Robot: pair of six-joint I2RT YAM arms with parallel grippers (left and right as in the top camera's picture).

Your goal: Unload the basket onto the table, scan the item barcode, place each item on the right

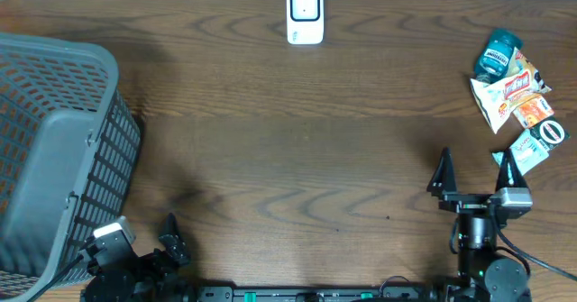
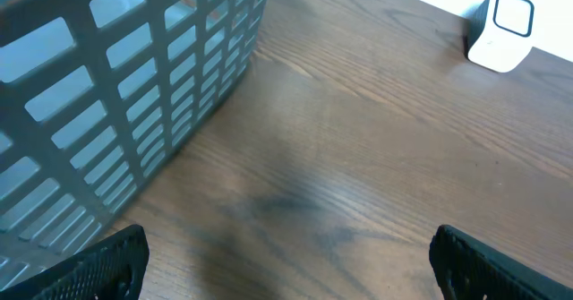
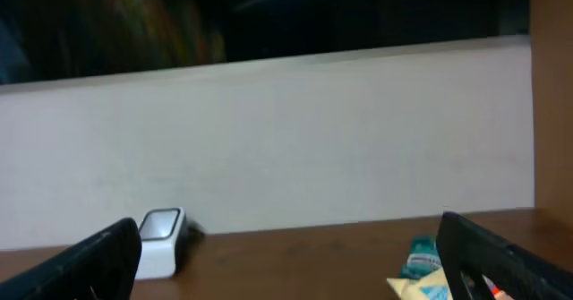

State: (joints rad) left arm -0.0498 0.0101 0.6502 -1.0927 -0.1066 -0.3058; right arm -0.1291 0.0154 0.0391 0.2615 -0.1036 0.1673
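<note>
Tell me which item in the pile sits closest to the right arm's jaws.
The teal-and-white packet, lowest of them in the overhead view; the teal bottle lies farthest away.

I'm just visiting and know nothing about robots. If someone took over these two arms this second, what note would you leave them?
Left gripper: open, holding nothing, raised beside the grey basket.
Right gripper: open, holding nothing, just short of the item pile.
Items: a teal bottle and several snack packets, heaped at the right end of the table; none is picked up.
Scanner: the white barcode scanner stands at the far edge, centre.
Done: nothing yet.
Left: pick up an item and show its barcode to the scanner.
</note>
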